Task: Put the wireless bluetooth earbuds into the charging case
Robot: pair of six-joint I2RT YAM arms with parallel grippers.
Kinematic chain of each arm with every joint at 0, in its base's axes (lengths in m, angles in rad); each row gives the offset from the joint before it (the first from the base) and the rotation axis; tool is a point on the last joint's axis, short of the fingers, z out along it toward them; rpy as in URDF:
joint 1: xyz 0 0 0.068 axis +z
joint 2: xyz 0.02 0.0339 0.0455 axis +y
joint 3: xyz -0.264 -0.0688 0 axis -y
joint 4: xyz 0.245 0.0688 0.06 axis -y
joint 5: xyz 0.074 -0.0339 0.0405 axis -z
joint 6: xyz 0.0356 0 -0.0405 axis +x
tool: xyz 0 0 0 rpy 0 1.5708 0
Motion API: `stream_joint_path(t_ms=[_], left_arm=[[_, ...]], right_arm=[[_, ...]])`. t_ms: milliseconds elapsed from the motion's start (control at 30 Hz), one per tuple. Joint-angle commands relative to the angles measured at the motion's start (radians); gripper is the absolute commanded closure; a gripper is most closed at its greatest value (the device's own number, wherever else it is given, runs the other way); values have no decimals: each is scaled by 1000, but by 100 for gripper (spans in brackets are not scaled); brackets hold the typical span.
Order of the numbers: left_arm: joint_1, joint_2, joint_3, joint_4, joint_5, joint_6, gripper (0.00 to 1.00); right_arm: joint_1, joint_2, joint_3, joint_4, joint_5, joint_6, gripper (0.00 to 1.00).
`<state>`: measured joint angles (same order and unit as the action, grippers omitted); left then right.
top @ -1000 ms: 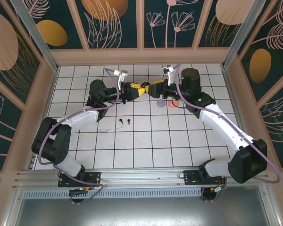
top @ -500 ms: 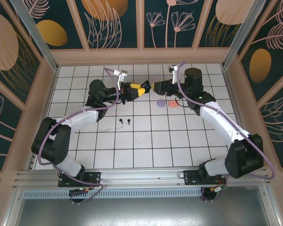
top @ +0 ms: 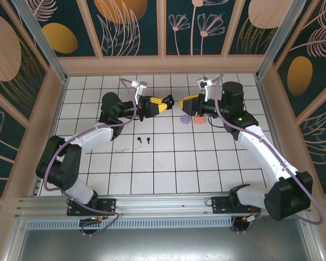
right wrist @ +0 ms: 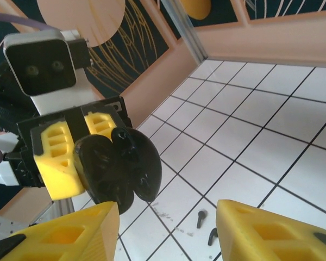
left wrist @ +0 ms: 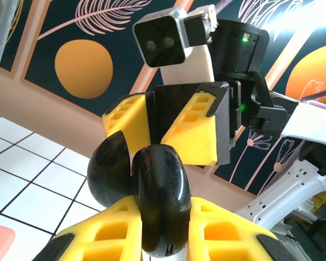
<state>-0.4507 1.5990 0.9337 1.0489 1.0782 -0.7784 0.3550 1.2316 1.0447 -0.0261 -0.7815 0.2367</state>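
Top view: left gripper (top: 164,103) pinches the open black case (top: 170,100) at upper centre, and right gripper (top: 181,103), spread, faces it from just right.
Left wrist: case stands on edge (lid agape).
Right wrist: black earbuds (right wrist: 201,218) lie on the tiles (right wrist: 271,125) at lower centre, beneath both hands, with open room around them.
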Motion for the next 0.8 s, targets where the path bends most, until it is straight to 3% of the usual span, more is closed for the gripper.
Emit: stream_joint_path(t_ms=[0, 567, 767], left_arm=[[-3, -2, 34, 60, 40, -27, 100], [-17, 19, 81, 48, 46, -27, 100], [-19, 16, 75, 23, 33, -1, 100]], right_arm=[[2, 26, 35, 3, -65, -19, 51], [32, 85, 73, 57, -40, 12, 57], [29, 47, 84, -10, -18, -30, 58]])
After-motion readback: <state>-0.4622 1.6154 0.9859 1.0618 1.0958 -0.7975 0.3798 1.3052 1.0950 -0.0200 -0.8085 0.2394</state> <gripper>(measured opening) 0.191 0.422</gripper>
